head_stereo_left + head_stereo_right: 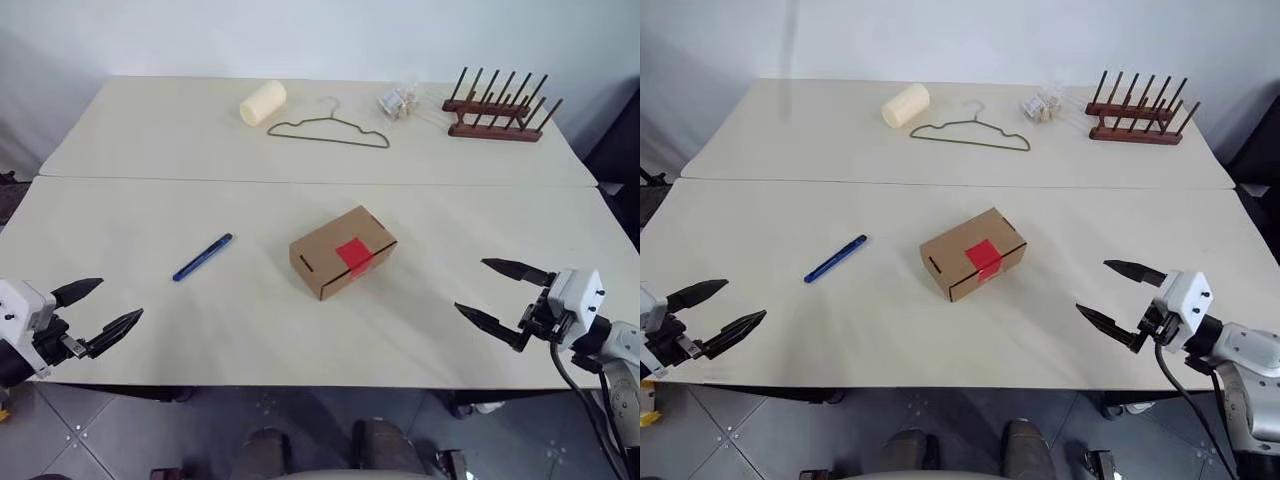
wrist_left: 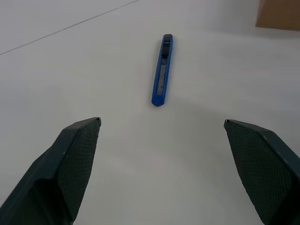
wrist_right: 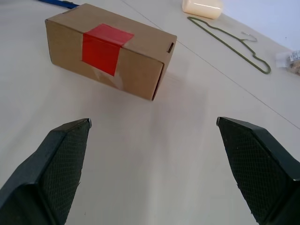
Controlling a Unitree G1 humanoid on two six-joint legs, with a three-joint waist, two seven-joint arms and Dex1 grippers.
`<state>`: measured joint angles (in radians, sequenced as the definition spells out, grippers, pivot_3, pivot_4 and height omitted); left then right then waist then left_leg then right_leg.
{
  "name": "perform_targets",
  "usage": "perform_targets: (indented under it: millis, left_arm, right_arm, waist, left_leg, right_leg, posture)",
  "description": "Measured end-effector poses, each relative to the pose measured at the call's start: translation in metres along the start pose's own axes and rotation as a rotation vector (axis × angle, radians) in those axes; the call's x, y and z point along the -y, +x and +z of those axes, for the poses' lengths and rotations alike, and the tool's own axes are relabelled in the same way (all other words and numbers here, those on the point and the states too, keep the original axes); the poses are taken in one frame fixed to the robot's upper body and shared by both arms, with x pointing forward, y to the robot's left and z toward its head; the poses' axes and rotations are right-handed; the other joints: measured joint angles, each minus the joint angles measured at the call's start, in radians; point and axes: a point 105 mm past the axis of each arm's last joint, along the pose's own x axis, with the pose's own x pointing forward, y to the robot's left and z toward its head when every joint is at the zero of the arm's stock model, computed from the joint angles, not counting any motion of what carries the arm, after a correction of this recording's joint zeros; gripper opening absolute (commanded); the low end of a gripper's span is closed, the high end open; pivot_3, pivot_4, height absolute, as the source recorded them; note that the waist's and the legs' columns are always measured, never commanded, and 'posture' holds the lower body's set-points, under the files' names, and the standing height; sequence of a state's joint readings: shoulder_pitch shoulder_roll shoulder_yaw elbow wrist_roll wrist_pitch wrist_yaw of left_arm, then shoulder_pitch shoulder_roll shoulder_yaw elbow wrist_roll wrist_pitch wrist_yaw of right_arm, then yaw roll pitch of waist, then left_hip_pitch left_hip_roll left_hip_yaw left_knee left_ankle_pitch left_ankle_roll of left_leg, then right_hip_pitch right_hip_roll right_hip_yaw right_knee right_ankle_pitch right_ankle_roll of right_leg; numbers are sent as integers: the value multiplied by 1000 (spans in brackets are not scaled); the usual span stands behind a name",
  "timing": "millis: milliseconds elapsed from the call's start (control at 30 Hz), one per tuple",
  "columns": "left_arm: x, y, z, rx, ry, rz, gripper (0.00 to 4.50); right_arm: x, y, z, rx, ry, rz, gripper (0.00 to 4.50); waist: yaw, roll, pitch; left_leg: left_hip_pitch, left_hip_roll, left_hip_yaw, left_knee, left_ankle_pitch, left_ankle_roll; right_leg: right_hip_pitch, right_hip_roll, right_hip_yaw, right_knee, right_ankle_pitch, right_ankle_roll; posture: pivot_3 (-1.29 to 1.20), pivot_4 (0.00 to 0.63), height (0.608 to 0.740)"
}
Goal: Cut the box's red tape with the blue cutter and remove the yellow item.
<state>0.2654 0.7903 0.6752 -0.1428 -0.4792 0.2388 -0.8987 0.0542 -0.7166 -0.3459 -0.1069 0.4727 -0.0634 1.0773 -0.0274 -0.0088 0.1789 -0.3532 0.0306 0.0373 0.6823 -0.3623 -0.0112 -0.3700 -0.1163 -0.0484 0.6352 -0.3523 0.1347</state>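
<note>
The brown cardboard box (image 1: 342, 251) lies closed in the middle of the near table, a slot in its left end and the red tape (image 1: 354, 253) folded over its top front edge. To its left the slim blue cutter (image 1: 203, 256) rests flat on the table. The yellow item is just in view at the lower left. My left gripper (image 1: 98, 310) hovers open at the near left edge, well short of the cutter (image 2: 161, 69). Over at the near right edge my right gripper (image 1: 500, 294) is also open, pointing toward the box (image 3: 110, 49) with nothing between its fingers.
On the far table lie a pale cream roll (image 1: 263, 102), a wire hanger (image 1: 330, 130), a small clear packet (image 1: 397, 101) and a wooden peg rack (image 1: 500, 107). A seam (image 1: 300, 182) divides the two tables.
</note>
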Motion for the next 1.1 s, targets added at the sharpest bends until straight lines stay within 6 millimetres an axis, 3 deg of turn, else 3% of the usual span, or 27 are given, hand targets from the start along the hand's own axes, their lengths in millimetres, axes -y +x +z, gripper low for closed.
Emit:
perform_targets:
  millis: [333,400,500,700,867,1033,1100]
  left_arm:
    - [0,0,1,8,-6,-2,4484]
    - [2,0,2,14,-14,-19,4086]
    - [2,-2,4,32,-33,-31,3263]
    - [7,-5,1,22,-26,-58,1375]
    - [7,0,3,31,-16,-62,0]
    - [-3,32,21,103,3,-48,0]
    - [-18,60,31,132,-7,-7,0]
  right_arm:
    - [2,2,1,8,-2,1,4500]
    - [3,5,4,17,0,5,4500]
    - [1,7,6,35,23,24,3887]
    - [-4,10,13,45,30,56,1785]
    - [-21,21,12,12,24,160,128]
    - [-37,45,13,-10,50,246,55]
    - [-36,63,14,-31,62,248,55]
  waist:
    - [0,0,0]
    - [0,0,0]
    - [0,0,0]
    - [0,0,0]
    - [1,0,0]
    - [4,0,0]
    - [8,0,0]
  left_leg:
    - [0,0,0,0,0,0]
    - [0,0,0,0,0,0]
    - [0,0,0,0,0,0]
    - [0,0,0,0,0,0]
    - [0,0,0,0,0,0]
    - [0,0,0,0,0,-1]
    - [-1,-1,-1,1,2,-1]
  right_leg:
    - [0,-1,0,0,0,0]
    - [0,-1,0,0,0,0]
    - [0,-1,0,0,0,0]
    - [-1,-1,0,0,0,0]
    - [-1,-1,0,0,0,0]
    - [0,-1,0,1,0,0]
    - [-1,0,-2,2,0,0]
  posture:
    - [0,150,740]
    - [0,150,740]
    - [0,150,740]
    - [0,150,740]
    - [0,150,740]
    - [0,150,740]
    - [0,150,740]
